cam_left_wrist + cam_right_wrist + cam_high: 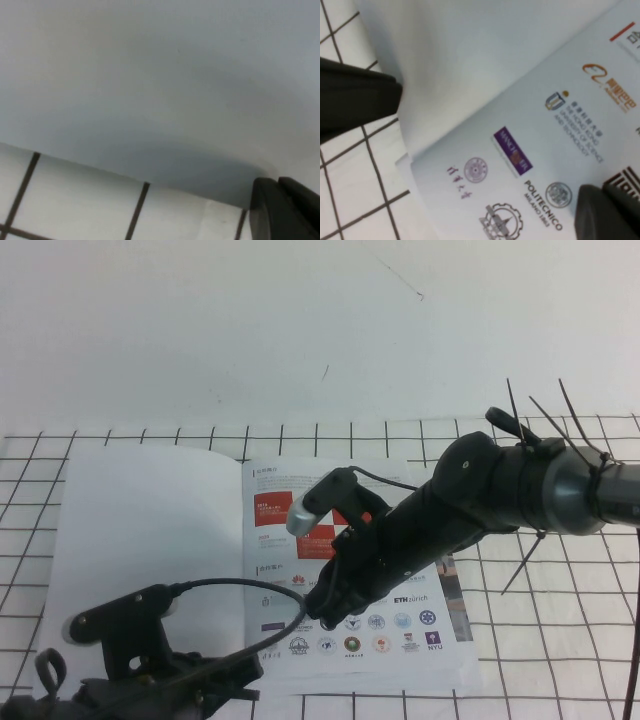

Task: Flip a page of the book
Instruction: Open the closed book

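Judging by the layout, your right claw (318, 592), grip state unclear, hovers over the book (350, 570) near its spine, while the page (140, 540) bows up beside your left claw (150, 635), equally unclear.

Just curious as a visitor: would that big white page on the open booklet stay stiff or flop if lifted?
Probably floppy: the page is a thin leaf, bowing near the spine. Its sheen suggests slipperiness. The left end effector and right end effector hover above the book.
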Robot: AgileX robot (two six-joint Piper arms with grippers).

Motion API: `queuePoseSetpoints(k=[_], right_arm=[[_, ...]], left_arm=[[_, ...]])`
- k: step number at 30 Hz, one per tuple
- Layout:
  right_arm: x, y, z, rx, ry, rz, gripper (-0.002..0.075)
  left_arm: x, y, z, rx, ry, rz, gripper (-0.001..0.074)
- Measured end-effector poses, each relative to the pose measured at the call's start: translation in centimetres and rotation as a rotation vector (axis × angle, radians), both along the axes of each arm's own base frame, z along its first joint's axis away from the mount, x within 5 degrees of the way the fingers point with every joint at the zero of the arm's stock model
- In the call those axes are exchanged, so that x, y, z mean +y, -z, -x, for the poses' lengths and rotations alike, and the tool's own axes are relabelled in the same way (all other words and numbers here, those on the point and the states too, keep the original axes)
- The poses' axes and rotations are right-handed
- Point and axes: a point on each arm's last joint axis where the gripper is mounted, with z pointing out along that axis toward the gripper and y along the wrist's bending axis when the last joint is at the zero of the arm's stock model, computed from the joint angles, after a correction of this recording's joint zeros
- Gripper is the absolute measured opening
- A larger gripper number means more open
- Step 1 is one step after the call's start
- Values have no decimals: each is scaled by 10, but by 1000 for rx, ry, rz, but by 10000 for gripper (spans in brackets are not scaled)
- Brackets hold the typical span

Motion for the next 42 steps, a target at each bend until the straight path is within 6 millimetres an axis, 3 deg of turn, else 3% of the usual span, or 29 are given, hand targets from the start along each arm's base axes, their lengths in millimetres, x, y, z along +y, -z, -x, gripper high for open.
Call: queuePoseSetpoints(k=[3, 12, 18, 25, 30, 34, 42], right_arm=[[-1, -5, 0, -13, -1, -2, -2], [-7, -60, 3, -170, 15, -48, -2], [-15, -59, -1, -209, 56, 57, -2], [-19, -46, -6, -204, 93, 126, -2], [-17, -23, -10, -142, 124, 156, -2], [-18, -7, -11, -88, 147, 179, -2], [-20, 1, -13, -42, 185, 189, -2]], left_arm=[[2, -15, 1, -47, 6, 41, -3], [19, -87, 17, -299, 40, 227, -3], [30, -109, 10, -396, 31, 183, -3], [23, -106, -33, -356, 58, 91, -3], [14, -83, -64, -267, 109, 52, -3], [10, -57, -74, -189, 157, -20, -3], [4, -16, -83, -65, 221, -107, -3]])
